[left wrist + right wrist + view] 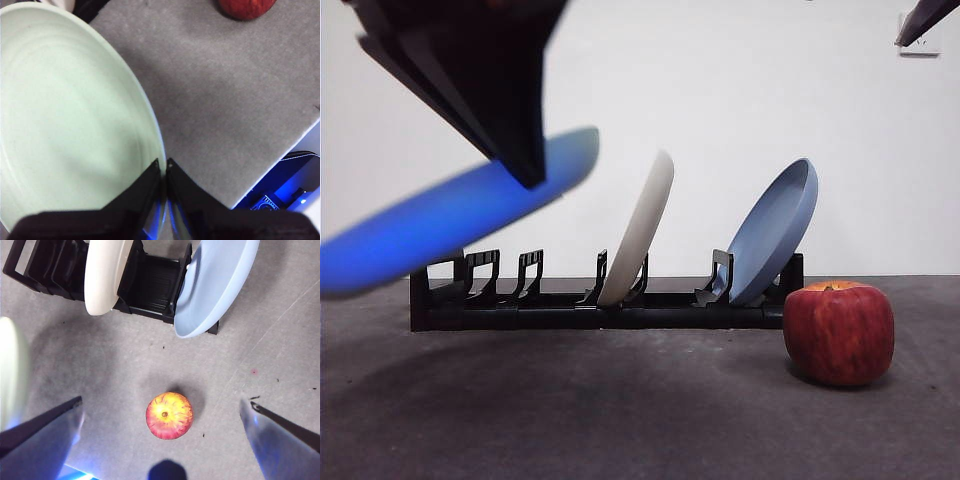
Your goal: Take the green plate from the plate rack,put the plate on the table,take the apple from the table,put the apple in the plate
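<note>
Our left gripper (163,167) pinches the green plate (70,125) rim; our right gripper (165,410) gapes wide above the apple (169,415).

We see the front view low and level across the bench (620,420); both wrist views look down, sharing the apple (169,415).

Plain white wall (740,90), small socket (920,40)

Left gripper (164,170) pinches the rim of the green plate (65,125), jaws closed on its edge. Plate held above grey table (225,100); apple (246,7) partly visible, well apart.
</note>
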